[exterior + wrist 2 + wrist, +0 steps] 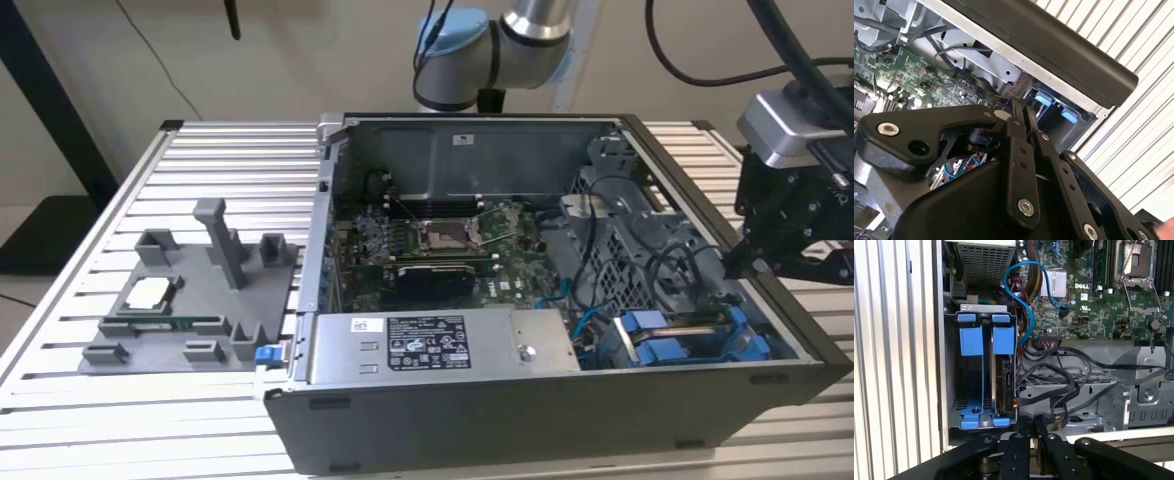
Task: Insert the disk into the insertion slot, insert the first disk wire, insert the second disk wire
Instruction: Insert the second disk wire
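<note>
Item: grey-walled drive bay with blue plastic clips [985, 375], in the open computer case's [534, 420] corner. Silver disk in blue carrier [1004, 382] sits inside it. Our black tool [1027, 426], fingers nearly closed, hovers just beside it; we judge square alignment matters.

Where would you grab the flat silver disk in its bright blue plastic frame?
Probably by the blue frame's wide tab, coming straight in through the computer case's open side. The disk stands on edge in the grey-walled slot, so its flat faces are walled in and just that edge is exposed.
</note>
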Robot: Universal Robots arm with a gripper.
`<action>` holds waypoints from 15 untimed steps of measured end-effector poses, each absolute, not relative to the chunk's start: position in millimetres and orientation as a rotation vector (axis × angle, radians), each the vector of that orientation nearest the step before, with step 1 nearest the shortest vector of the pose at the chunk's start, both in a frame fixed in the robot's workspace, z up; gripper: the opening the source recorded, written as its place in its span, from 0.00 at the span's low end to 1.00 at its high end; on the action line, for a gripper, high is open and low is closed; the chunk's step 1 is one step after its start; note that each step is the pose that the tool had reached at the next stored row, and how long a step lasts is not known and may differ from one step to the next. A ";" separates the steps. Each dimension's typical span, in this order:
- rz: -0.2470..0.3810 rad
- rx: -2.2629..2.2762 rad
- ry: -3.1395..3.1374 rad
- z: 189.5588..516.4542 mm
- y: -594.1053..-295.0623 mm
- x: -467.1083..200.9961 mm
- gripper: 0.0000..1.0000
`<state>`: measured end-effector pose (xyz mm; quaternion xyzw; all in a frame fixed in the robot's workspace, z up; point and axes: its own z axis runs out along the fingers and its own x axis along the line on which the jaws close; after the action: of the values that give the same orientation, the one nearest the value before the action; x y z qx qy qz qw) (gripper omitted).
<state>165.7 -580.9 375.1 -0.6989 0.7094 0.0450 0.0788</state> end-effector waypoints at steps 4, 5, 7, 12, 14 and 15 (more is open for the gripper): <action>0.136 -2.091 2.125 375.9 -578.2 159.7 0.16; 0.136 -2.091 2.125 376.1 -577.4 158.4 0.16; 0.136 -2.091 2.126 376.5 -575.8 155.6 0.16; 0.138 -2.091 2.128 377.4 -571.5 148.9 0.16; 0.139 -2.091 2.129 377.6 -569.8 146.3 0.16; 0.141 -2.091 2.130 377.6 -569.0 145.0 0.16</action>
<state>145.0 -569.0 377.6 -0.6978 0.7106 0.0469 0.0768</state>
